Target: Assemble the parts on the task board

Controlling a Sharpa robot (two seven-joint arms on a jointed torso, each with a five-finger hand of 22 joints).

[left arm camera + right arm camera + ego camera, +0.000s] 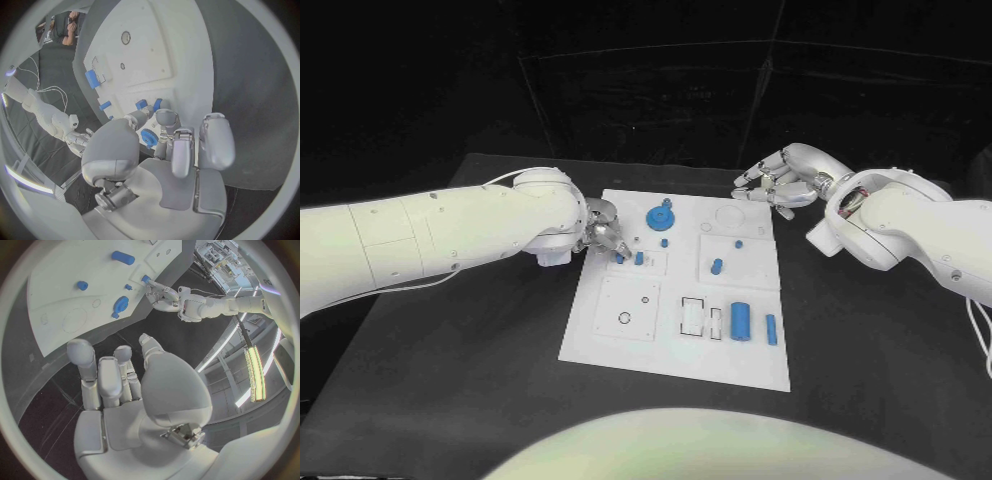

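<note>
Head view: my left hand (603, 232) sits at the left edge of the white rectangular task board (632, 345), fingertips on a small blue peg (620, 257) beside a second short blue peg (639, 258). My right hand (780, 186) hovers off the board's far right corner, fingers loosely curled, holding nothing.
Board contents, head view: a round blue knob-shaped part (661, 214) stands near the far edge; a small blue stub (666, 242) and a slanted blue cylinder (717, 266) lie mid-board; a wide blue block (740, 321) and a slim blue bar (770, 329) stand near the right edge.
Left wrist view: adds my thumb and a finger opening at the peg (155, 104); whether they truly pinch it I cannot tell.
Right wrist view: my right hand's (119, 385) fingers lie side by side and bare, with the knob (120, 305) beyond them.
</note>
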